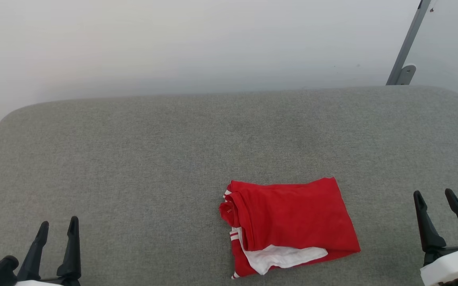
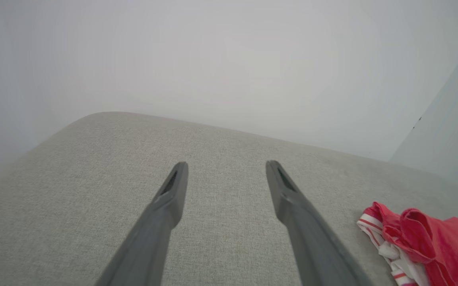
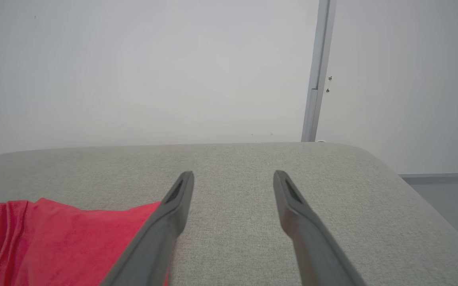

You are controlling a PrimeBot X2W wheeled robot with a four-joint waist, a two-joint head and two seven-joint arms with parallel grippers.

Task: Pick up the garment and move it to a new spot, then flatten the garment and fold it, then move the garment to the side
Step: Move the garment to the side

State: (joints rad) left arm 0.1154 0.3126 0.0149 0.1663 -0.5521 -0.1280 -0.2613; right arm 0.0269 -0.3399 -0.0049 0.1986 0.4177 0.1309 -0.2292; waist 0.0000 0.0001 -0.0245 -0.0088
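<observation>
the garment [image 1: 292, 222] is soft, light, limp and folded on the cushion [image 1: 133, 159]. pinch a thick folded edge. left gripper [image 1: 57, 232] and right gripper [image 1: 435, 200]: fingers spread, empty.

The red garment [image 1: 292, 214] lies folded into a compact, flat rectangle toward the near edge of the grey bench [image 1: 133, 159], right of its middle, with a white sleeve and striped trim peeking out
</observation>
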